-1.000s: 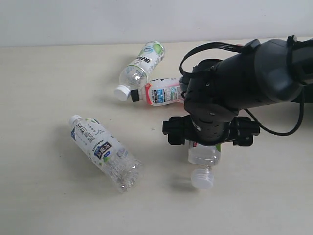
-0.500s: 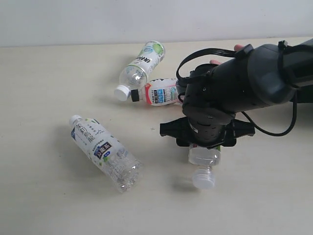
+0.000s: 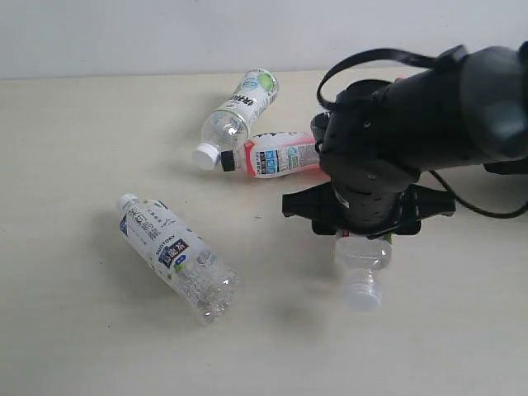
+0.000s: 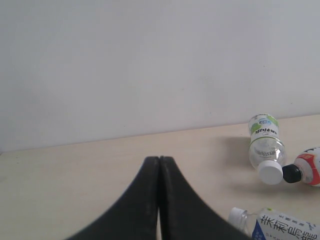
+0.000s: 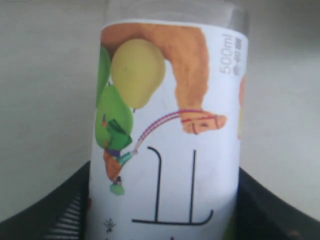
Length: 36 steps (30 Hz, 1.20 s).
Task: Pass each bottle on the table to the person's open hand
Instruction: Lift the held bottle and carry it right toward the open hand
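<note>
We're reading this as early in the job. As far as the views show, none of the four bottles has been handed over, and the person's open hand is mostly hidden behind the right arm. The right gripper [image 3: 364, 231], right of centre in the exterior frame, is pinching the clear plastic bottle with the pear-and-green printed label [image 3: 363, 262] round its body, white cap pointing toward the lower edge. A faint shadow lying apart from it suggests it's hanging clear of the pale beige wood-grain table [image 3: 82, 148]. The left gripper [image 4: 159, 200] is idling w/ its black fingers pressed together, holding nothing.

Three are waiting on the table, all lying on their sides:
- the clear white-capped bottle with the dark-blue label [image 3: 175, 256] at lower left, well apart from the rest
- the clear white-capped bottle with the green-and-white label [image 3: 238, 111] at upper centre
- the small black-capped bottle with the red-pink label [image 3: 272, 154] just below it, their caps just beside each other

That red-pink one is lying right against the bulky black right arm [image 3: 445, 124] — we're judging it the likeliest to get knocked when the arm swings.
</note>
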Each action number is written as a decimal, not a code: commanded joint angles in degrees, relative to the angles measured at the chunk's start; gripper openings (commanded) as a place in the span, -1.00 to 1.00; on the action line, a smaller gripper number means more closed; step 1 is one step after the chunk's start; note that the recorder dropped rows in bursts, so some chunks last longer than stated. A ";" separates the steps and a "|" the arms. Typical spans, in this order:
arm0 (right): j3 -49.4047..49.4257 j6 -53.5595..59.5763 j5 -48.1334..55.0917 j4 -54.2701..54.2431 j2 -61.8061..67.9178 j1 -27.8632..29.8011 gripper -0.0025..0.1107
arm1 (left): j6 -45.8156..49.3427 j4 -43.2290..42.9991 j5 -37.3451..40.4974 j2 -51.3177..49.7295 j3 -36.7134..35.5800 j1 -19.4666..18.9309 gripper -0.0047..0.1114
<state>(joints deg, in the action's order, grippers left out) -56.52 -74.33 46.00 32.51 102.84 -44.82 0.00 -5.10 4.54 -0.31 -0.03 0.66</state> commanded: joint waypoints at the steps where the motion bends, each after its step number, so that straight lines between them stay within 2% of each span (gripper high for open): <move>1: 0.10 10.50 -0.60 -4.65 -6.95 -0.17 -0.96 | 0.00 -0.02 -0.22 0.31 0.03 -0.11 -0.92; 8: 0.10 18.70 4.22 -2.75 -20.39 -0.03 -0.96 | 0.00 -0.02 -0.22 0.31 0.03 -0.11 -0.92; 12: 0.10 19.35 8.10 4.17 -27.74 -0.03 -0.96 | 0.00 -0.02 -0.22 0.31 0.03 -0.11 -0.92; 15: -0.03 19.35 8.14 6.40 -32.75 2.56 -0.96 | 0.00 -0.02 -0.22 0.31 0.03 -0.11 -0.92; 18: -0.81 22.76 7.76 5.61 -34.81 7.51 -0.96 | 0.00 -0.02 -0.22 0.31 0.03 -0.11 -0.92; 26: -3.76 44.36 2.12 -7.56 -28.97 20.33 -0.96 | 0.00 -0.02 -0.22 0.31 0.03 -0.11 -0.92; 31: -4.39 48.15 -0.68 -8.47 -22.37 24.20 -0.96 | 0.00 -0.02 -0.22 0.31 0.03 -0.11 -0.92; 36: -4.39 50.92 -5.46 -10.29 -16.45 24.64 -0.96 | 0.00 -0.02 -0.22 0.31 0.03 -0.11 -0.92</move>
<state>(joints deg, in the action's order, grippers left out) -60.48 -25.13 43.92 23.10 83.96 -20.55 0.00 -5.10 4.54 -0.31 -0.03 0.66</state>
